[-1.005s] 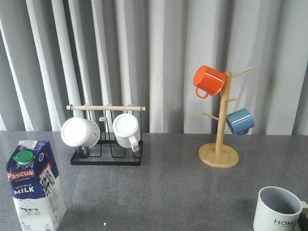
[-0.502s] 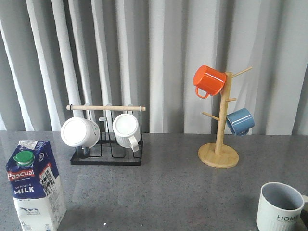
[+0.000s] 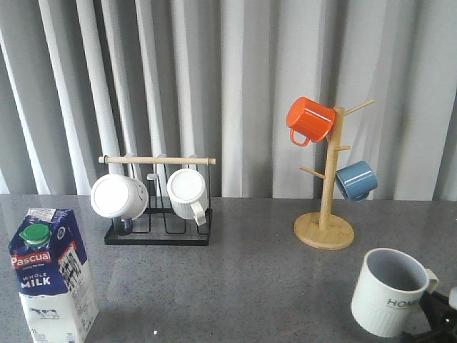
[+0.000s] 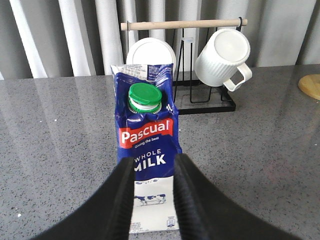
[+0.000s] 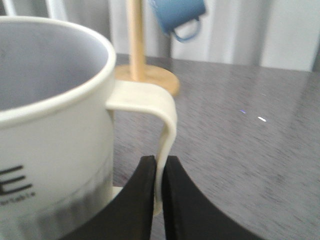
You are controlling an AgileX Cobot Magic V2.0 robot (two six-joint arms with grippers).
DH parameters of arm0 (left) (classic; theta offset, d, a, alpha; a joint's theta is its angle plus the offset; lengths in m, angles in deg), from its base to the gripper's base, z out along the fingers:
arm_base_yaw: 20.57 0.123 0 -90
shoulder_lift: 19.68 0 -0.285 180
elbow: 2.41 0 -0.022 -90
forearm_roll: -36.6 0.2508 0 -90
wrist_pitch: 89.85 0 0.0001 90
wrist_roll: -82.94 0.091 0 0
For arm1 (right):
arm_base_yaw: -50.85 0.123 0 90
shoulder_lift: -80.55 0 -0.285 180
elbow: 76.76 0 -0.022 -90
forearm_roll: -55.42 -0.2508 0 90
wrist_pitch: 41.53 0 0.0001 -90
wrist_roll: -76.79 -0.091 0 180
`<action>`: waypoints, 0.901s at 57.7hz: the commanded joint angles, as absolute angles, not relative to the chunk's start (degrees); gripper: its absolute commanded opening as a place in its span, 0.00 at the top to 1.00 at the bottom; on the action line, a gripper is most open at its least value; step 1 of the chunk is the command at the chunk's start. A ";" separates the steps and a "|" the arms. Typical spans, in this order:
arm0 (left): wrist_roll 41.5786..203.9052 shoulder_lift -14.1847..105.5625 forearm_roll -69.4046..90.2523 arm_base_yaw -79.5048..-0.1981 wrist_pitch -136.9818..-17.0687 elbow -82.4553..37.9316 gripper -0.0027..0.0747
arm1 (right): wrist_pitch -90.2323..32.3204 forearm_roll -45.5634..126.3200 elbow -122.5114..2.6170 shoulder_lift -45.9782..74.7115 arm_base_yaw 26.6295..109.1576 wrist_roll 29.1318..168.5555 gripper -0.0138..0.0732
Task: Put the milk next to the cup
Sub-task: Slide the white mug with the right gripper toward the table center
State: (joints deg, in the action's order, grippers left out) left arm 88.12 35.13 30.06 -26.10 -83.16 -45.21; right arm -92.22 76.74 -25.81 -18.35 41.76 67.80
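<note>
The milk (image 3: 53, 275) stands upright at the front left of the grey table, green cap toward me. In the left wrist view the milk (image 4: 147, 135) fills the middle, and my left gripper (image 4: 154, 162) is open, its two fingers apart in front of the carton's lower part; I cannot tell if they touch it. The left gripper is out of the front view. The cup (image 3: 385, 296), lettered "HOME", is tilted at the front right. My right gripper (image 5: 161, 160) is shut on the handle of the cup (image 5: 50, 140) and shows as a dark shape (image 3: 437, 314).
A black wire rack (image 3: 157, 232) with a wooden rod holds two white mugs (image 3: 118, 196) at the back left. A wooden mug tree (image 3: 325, 232) at the back right carries an orange mug (image 3: 310, 119) and a blue mug (image 3: 355, 180). Curtains hang behind.
The cup has moved left and a little up in my right gripper and now tilts. The milk has not moved.
</note>
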 commanded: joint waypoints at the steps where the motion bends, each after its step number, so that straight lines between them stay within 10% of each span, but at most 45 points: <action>1: 87.67 34.87 29.83 -26.48 -87.08 -43.14 0.70 | -91.06 68.26 -28.52 -13.99 48.49 68.81 0.85; 28: 87.67 34.87 29.83 -26.48 -87.08 -43.14 0.70 | -86.08 31.37 -41.40 -22.58 76.31 90.47 0.85; 52: 87.67 34.87 29.83 -26.48 -87.08 -43.14 0.70 | -91.38 19.24 -44.29 -30.28 82.73 98.90 0.85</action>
State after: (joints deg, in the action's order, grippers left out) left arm 88.12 35.13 30.06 -26.10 -83.16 -45.21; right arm -86.25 18.44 -42.80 -32.00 82.55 98.29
